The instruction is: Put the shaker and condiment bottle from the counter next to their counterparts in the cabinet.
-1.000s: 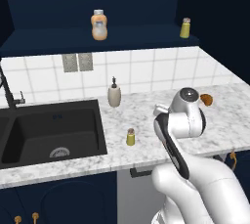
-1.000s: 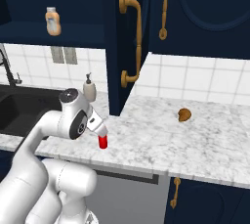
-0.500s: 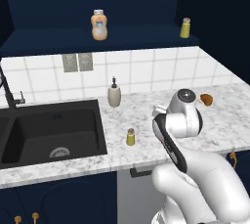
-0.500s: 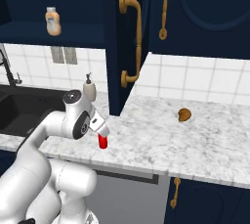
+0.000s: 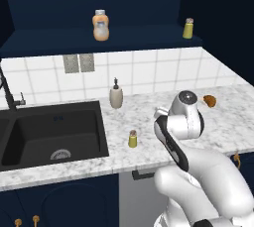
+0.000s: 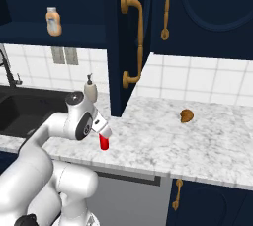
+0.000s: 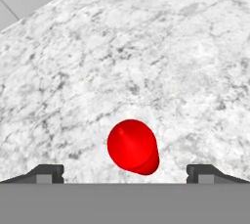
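The red condiment bottle (image 7: 133, 145) stands upright on the counter (image 5: 149, 117), seen from above in the hand view, pointed nozzle toward the camera. My gripper (image 7: 125, 171) hangs over it, open, one fingertip (image 7: 46, 173) on each side and nothing held. In the right base view the bottle (image 6: 104, 142) sits just under my hand. The olive-yellow shaker (image 5: 132, 139) stands near the counter's front edge, left of my arm. On the cabinet (image 5: 74, 37) shelf stand the counterparts: an orange-beige bottle (image 5: 100, 25) and a pale yellow shaker (image 5: 188, 28).
A black sink (image 5: 49, 132) lies at the left, with a beige pump dispenser (image 5: 116, 94) behind its right corner. A small brown object (image 5: 210, 101) sits at the back right. An open navy cabinet door with a gold handle (image 6: 133, 37) hangs above the counter.
My hand has sunk slightly toward the red bottle. The bottle and the shaker stand where they were.
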### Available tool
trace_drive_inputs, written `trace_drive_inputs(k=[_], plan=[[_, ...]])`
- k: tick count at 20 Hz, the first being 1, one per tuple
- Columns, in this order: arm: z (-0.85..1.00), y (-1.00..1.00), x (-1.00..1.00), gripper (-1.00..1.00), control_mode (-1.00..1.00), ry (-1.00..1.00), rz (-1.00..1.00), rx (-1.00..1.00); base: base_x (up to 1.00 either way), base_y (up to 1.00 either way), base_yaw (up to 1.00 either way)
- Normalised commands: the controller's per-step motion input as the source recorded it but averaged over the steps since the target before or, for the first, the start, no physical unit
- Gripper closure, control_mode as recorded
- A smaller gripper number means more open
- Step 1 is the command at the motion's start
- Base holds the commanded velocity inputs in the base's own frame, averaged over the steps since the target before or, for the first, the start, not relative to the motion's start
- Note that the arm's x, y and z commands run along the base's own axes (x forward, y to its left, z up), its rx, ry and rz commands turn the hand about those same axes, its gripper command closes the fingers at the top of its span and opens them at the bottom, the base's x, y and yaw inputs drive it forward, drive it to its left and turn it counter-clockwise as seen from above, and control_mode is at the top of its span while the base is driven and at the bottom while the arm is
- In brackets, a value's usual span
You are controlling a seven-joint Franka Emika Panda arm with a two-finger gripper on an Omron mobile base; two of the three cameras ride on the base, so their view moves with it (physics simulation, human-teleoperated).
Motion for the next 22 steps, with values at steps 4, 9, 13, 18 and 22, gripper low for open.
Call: trace_drive_inputs(k=[4,9,13,18,22], plan=[[-0.19,-0.08,0.01,-1.0,-1.0,0.0,0.0,0.0,0.0,0.0,0.0],[-0.2,-0.08,0.06,-1.0,-1.0,0.0,0.0,0.0,0.0,0.0,0.0],[-0.16,-0.08,0.15,-1.0,-1.0,0.0,0.0,0.0,0.0,0.0,0.0],[-0.25,-0.02,0.12,-1.0,-1.0,0.0,0.0,0.0,0.0,0.0,0.0],[-0.4,0.0,0.02,-1.0,-1.0,0.0,0.0,0.0,0.0,0.0,0.0]])
